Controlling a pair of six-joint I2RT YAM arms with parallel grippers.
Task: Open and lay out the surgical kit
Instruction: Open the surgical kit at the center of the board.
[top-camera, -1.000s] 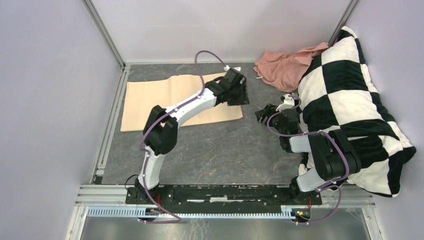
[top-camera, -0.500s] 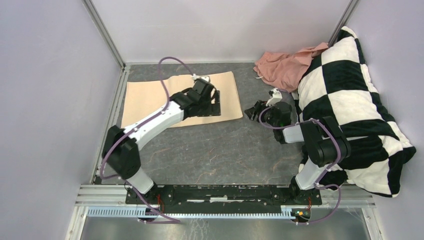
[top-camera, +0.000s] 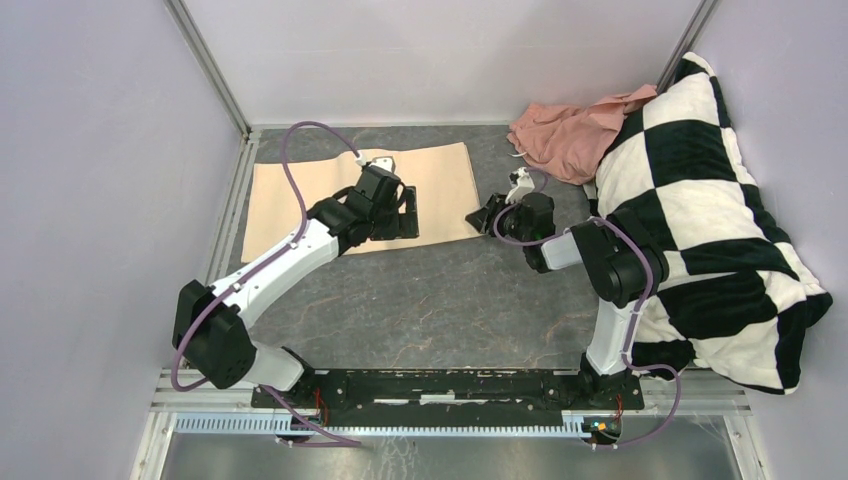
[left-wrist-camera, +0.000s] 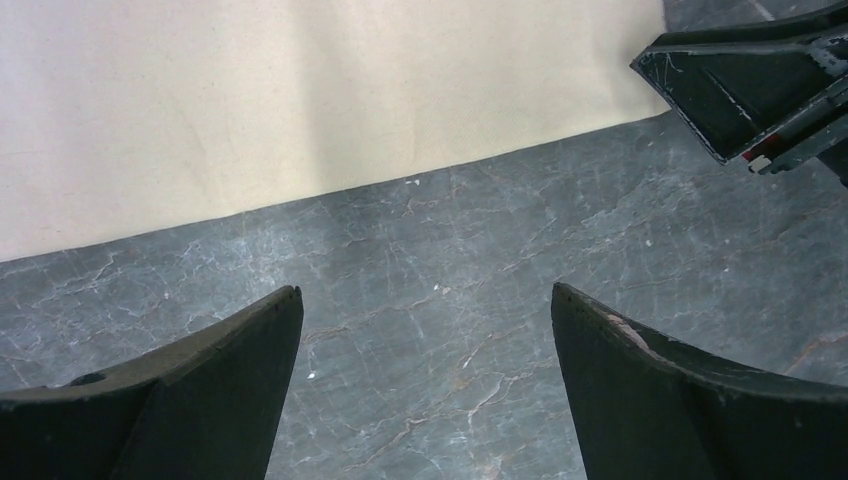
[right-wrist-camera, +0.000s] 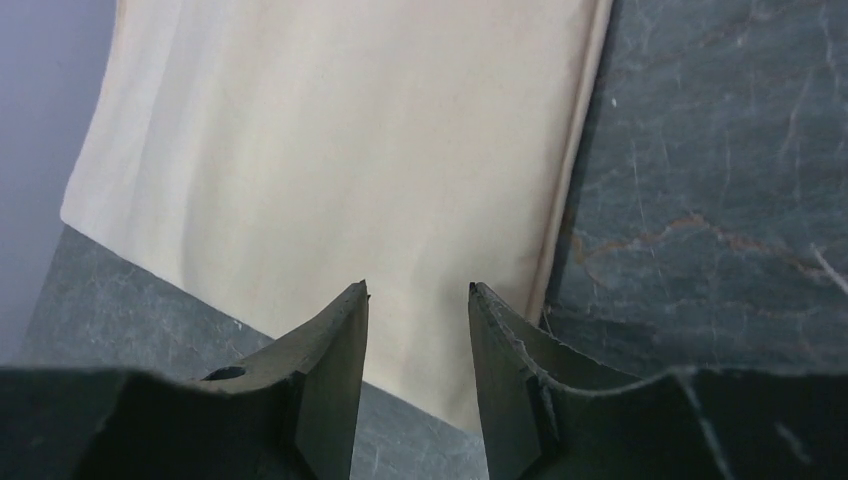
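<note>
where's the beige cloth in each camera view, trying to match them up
Top external: the beige cloth lies flat at the back left of the table.
Left wrist: it fills the upper part of the picture.
Right wrist: it fills the upper middle.
Shared landmark: the grey marbled table bordering the cloth's edge, seen in all three.

Your top external sits high above and behind the arm bases (top-camera: 440, 385), tilted down and forward. It's the wide shot, with the whole bench (top-camera: 450, 300) in frame. Left wrist cam is close in, looking down past the left gripper (left-wrist-camera: 425, 295) at bare bench and the near edge of the cloth wrap (left-wrist-camera: 300, 100). The right gripper (left-wrist-camera: 750, 90) cuts into its top right corner. Right wrist cam is just as close, looking down along that cloth's right edge. All three views share the cloth's right end.
</note>
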